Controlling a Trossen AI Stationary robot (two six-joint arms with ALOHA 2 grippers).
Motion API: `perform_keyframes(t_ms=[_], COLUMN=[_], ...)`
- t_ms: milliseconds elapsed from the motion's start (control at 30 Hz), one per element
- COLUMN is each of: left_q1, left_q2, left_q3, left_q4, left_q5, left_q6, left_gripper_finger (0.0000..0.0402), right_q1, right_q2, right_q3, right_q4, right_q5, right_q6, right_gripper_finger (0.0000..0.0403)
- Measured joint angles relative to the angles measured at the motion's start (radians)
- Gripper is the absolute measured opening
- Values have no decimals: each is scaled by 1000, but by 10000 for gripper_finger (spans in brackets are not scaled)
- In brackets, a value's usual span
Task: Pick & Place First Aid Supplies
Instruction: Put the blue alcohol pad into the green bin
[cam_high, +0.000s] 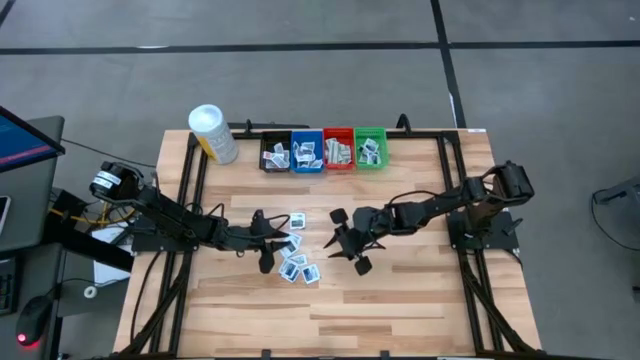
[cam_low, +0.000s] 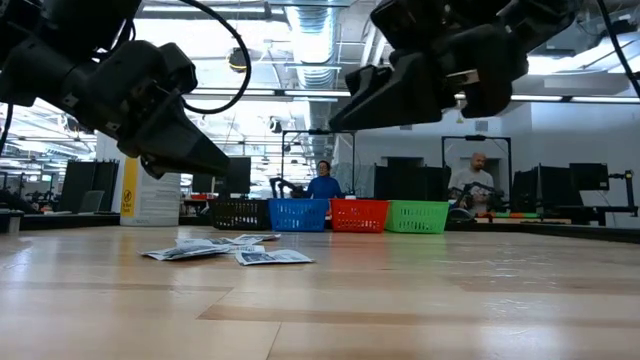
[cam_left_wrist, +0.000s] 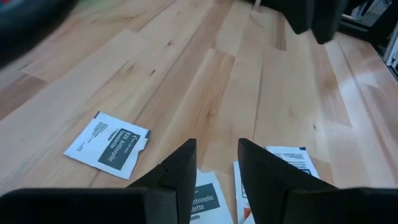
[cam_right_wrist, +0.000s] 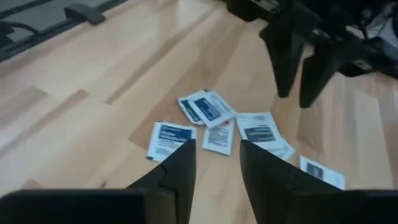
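Note:
Several first aid supplies, small flat white packets (cam_high: 297, 258) with dark and blue print, lie loose on the wooden table (cam_high: 400, 300) at its middle. They also show in the low view as packets (cam_low: 228, 251). My left gripper (cam_high: 275, 243) hangs open just left of the pile, tilted down over it; in its wrist view one packet (cam_left_wrist: 109, 144) lies ahead of the fingers and two lie under them. My right gripper (cam_high: 342, 243) hangs open just right of the pile, above the table, facing the packets (cam_right_wrist: 217, 127). Nothing is between either pair of fingers.
Black (cam_high: 275, 153), blue (cam_high: 306, 152), red (cam_high: 338, 150) and green (cam_high: 370, 148) bins stand in a row at the far edge, each with packets inside. A white-capped white container with a yellow label (cam_high: 213, 133) stands at the far left. Bare wood lies toward the near edge.

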Motion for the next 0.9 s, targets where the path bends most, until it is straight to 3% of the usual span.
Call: perform_keyframes(t_ms=[167, 467, 900], left_q1=[-15, -33, -33], left_q2=[0, 0, 0], left_q3=[0, 1, 1], left_q4=[0, 1, -3], left_q5=[-1, -26, -26], left_q6=[-1, -15, -14], left_gripper_finger=[117, 117, 117], right_q1=[26, 51, 66], right_q2=[49, 285, 488], right_q3=[-1, 17, 134], right_q4=[78, 398, 385], right_q5=[-1, -3, -3], right_q6=[21, 79, 167], right_gripper_finger=[151, 236, 249])
